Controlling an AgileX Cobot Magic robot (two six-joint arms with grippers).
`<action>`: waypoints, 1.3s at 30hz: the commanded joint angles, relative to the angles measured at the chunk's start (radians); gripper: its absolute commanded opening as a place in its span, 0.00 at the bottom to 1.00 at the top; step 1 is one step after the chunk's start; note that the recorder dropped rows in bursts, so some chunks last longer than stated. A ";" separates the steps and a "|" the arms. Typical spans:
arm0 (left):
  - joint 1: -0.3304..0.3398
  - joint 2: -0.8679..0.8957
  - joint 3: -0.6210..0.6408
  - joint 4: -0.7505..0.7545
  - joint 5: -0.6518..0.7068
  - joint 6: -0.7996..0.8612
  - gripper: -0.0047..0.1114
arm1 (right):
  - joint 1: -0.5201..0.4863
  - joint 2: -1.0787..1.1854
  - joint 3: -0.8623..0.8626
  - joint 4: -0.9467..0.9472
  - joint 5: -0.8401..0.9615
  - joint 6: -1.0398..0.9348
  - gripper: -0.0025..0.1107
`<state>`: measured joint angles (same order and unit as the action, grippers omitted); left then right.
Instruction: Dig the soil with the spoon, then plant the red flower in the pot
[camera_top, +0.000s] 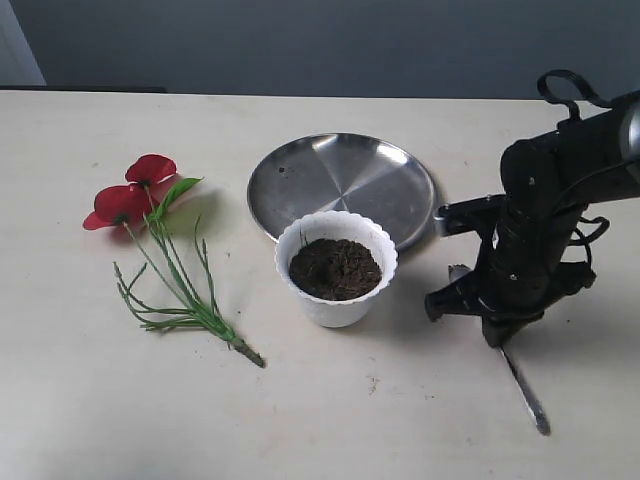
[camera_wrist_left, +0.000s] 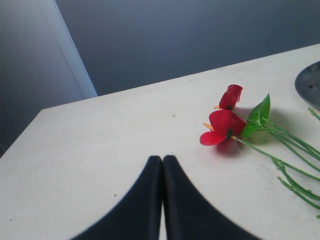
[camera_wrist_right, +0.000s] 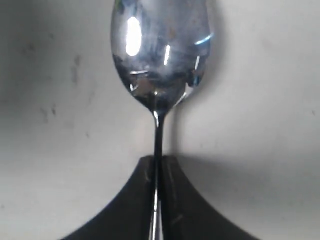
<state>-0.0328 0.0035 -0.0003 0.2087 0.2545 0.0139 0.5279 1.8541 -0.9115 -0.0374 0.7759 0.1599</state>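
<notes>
The spoon's (camera_top: 527, 392) handle tip lay closest, pointing at the bench's (camera_top: 400, 430) near edge toward the right corner. The right fingers (camera_wrist_right: 137, 205) were clamped on that thin handle a short way behind the bowl, which stuck out ahead of them, and most of the handle trailed behind. Whether the spoon had left the bench could not be told.

The main risk seemed to be the grip. A slim, slick handle pinched at one narrow spot could swivel or slide between the fingers when the bowl met the soil (camera_top: 335, 268). The white pot (camera_top: 335, 313), mid-bench and just in front of the steel plate (camera_top: 340, 180), looked light. A sideways push from the spoon might tip it or scatter earth.

The left fingers (camera_wrist_left: 145, 200) were pressed together, holding nothing. The red flower (camera_top: 130, 195) lay flat toward the bench's left edge, near them but apart.
</notes>
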 joint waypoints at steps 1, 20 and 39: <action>0.001 -0.004 0.000 -0.005 -0.011 -0.003 0.04 | 0.004 -0.140 0.008 -0.078 0.094 -0.014 0.02; 0.001 -0.004 0.000 -0.005 -0.011 -0.003 0.04 | 0.269 -0.453 0.008 -0.843 0.010 -0.430 0.02; 0.001 -0.004 0.000 -0.005 -0.011 -0.003 0.04 | 0.644 -0.212 0.010 -1.140 0.130 -0.525 0.02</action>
<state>-0.0328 0.0035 -0.0003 0.2087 0.2545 0.0139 1.1609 1.6308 -0.9047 -1.1645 0.9011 -0.3590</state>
